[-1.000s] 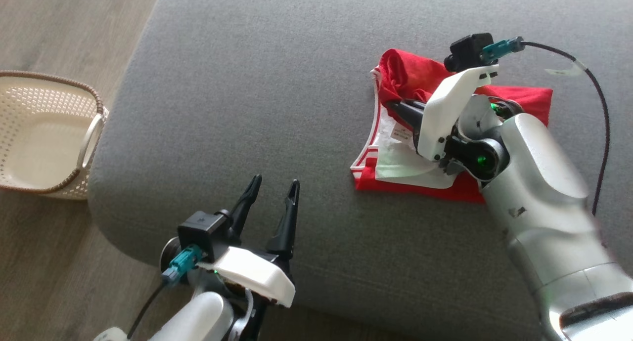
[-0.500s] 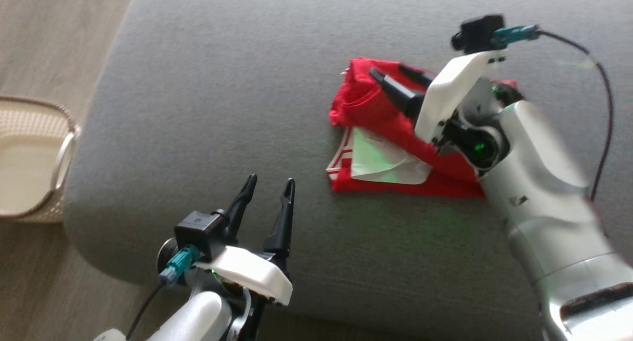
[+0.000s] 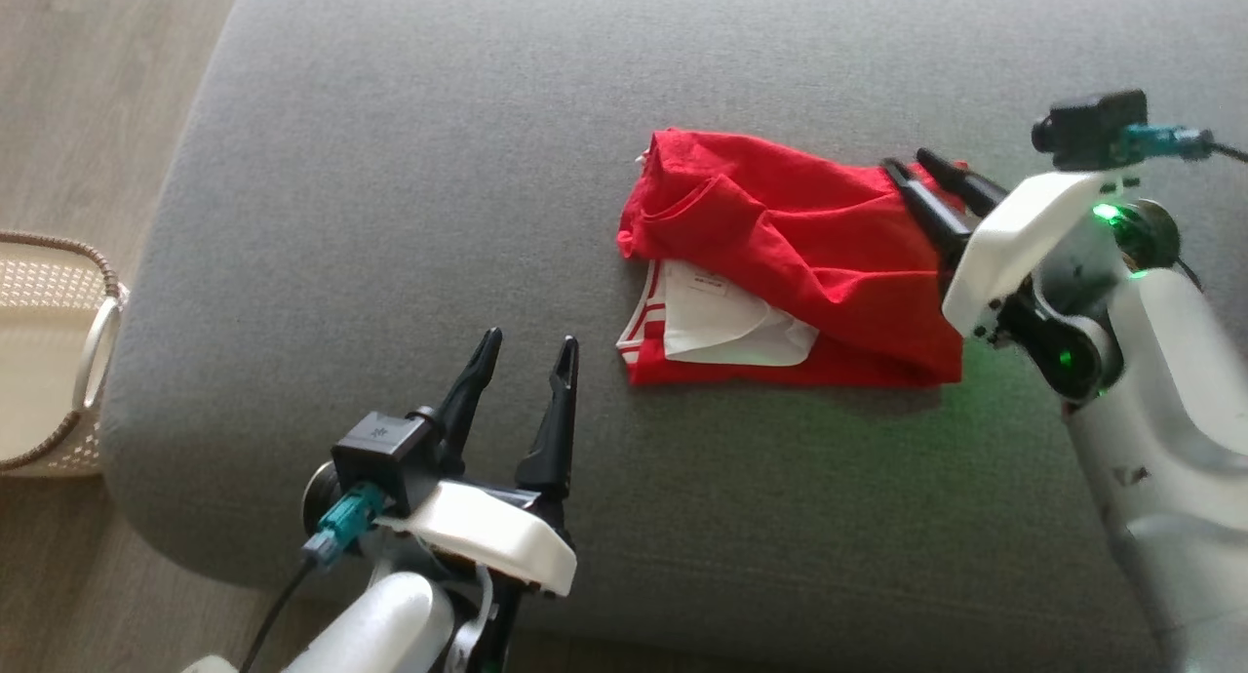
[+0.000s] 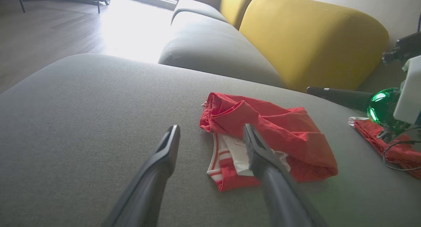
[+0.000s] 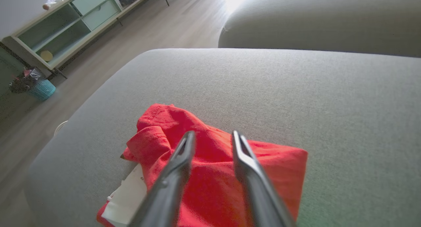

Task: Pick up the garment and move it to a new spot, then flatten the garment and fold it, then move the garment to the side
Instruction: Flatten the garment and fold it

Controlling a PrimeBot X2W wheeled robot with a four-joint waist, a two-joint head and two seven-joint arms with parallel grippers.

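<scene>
Inside the red garment (image 3: 780, 254), a tiny label (image 3: 704, 284), print illegible.

This is someone's living room: a long grey sofa (image 3: 409, 166) with plump yellow back cushions (image 4: 312, 33) stands on a wood-plank floor (image 4: 49, 33), and daylight pours in at the far end. By the wall is a pale green sideboard (image 5: 65, 26) with open shelves and drawers, and a small teal basket (image 5: 42, 88) sits near its end. A cream woven laundry basket (image 3: 44, 302) sits on the floor beside the sofa, and a red garment (image 3: 780, 254) lies crumpled on the seat.
</scene>
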